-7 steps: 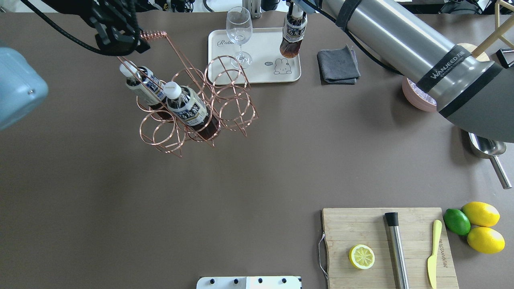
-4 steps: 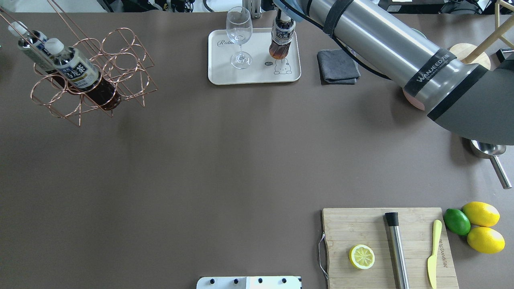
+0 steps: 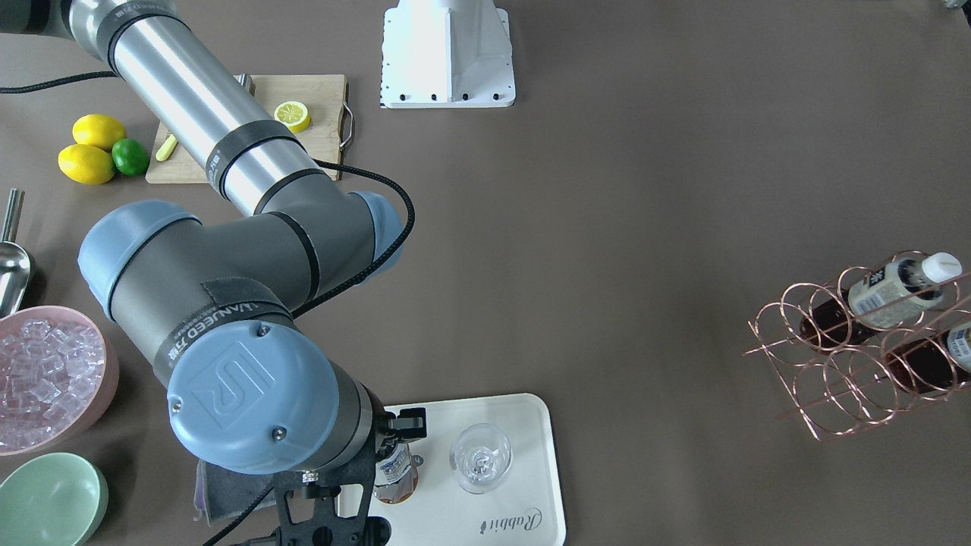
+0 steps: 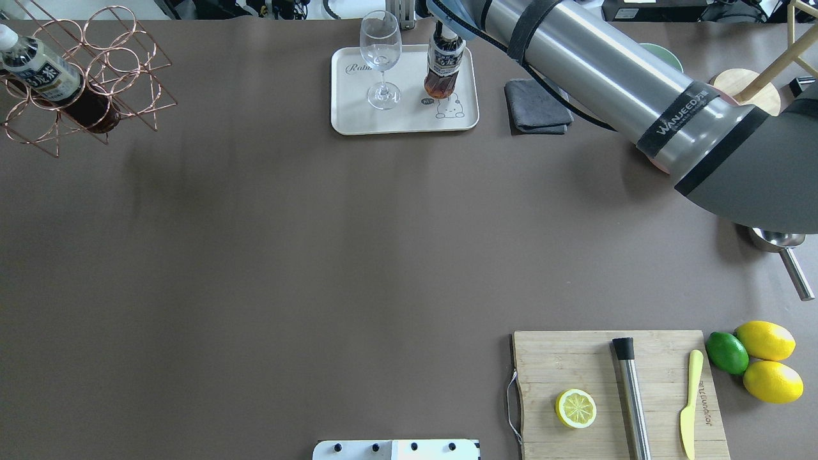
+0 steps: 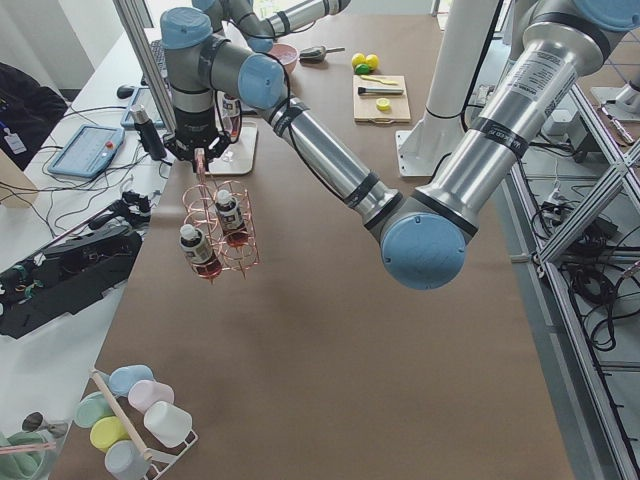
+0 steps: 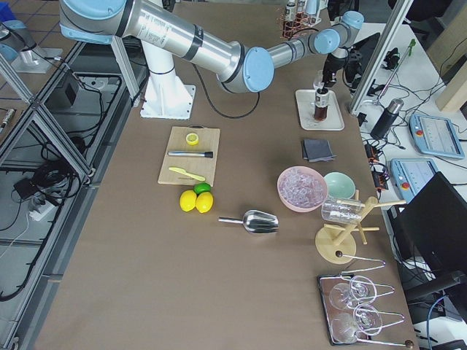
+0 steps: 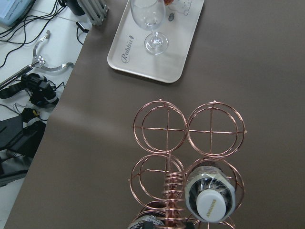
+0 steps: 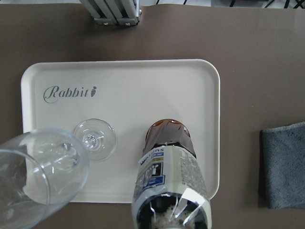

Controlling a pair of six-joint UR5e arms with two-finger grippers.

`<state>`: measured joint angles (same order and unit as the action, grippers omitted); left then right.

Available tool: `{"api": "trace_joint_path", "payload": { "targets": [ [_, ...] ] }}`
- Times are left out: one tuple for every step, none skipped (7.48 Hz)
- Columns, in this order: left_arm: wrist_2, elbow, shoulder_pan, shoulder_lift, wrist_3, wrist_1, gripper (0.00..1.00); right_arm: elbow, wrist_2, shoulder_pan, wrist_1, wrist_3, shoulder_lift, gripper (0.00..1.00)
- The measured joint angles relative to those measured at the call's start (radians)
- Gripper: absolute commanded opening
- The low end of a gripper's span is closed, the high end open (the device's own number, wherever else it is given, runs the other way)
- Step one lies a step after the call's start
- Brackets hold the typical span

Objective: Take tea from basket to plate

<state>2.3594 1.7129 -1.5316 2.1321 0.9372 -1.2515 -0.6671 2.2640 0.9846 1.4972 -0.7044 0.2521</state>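
Observation:
My right gripper (image 3: 396, 440) is shut on the neck of a tea bottle (image 4: 443, 70) and holds it upright on or just above the cream plate (image 4: 358, 121), beside the rabbit print. The right wrist view shows the bottle (image 8: 167, 171) over the plate (image 8: 119, 71). My left gripper (image 5: 200, 152) holds the copper wire basket (image 4: 121, 70) by its handle, tilted, in the air over the table's far left corner. Two more tea bottles (image 3: 899, 292) sit in the basket (image 3: 827, 379). The left wrist view looks down on its rings (image 7: 164, 129).
A wine glass (image 4: 381, 57) stands on the plate close left of the bottle. A grey cloth (image 4: 537, 105) lies right of the plate. A pink bowl of ice (image 3: 45, 371), a green bowl (image 3: 49, 500), a scoop (image 4: 783, 246), and a cutting board (image 4: 613, 396) with lemons are on the right side.
My left arm has carried the basket with its two bottles far to the left. My right gripper has moved the tea bottle left and lower over the plate.

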Motion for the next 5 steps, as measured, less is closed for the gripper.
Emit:
{"api": "trace_joint_path", "payload": {
  "targets": [
    [-0.001,-0.08,-0.018,0.001,0.014,-0.1,0.0,0.001,-0.002,-0.003,0.001,0.003,0.001,0.52],
    [-0.003,-0.134,-0.021,0.008,0.019,-0.178,0.0,0.001,-0.004,-0.005,0.001,0.007,0.001,0.64],
    [-0.023,-0.161,-0.015,0.022,0.024,-0.219,0.0,0.001,-0.004,-0.006,0.001,0.011,0.001,0.66],
    [-0.058,-0.173,0.001,0.035,0.033,-0.246,0.0,0.001,-0.005,-0.006,0.001,0.018,0.001,0.67],
    [-0.084,-0.192,0.022,0.046,0.039,-0.279,0.0,0.0,-0.005,-0.003,0.002,0.027,0.001,0.7]
  ]
}}
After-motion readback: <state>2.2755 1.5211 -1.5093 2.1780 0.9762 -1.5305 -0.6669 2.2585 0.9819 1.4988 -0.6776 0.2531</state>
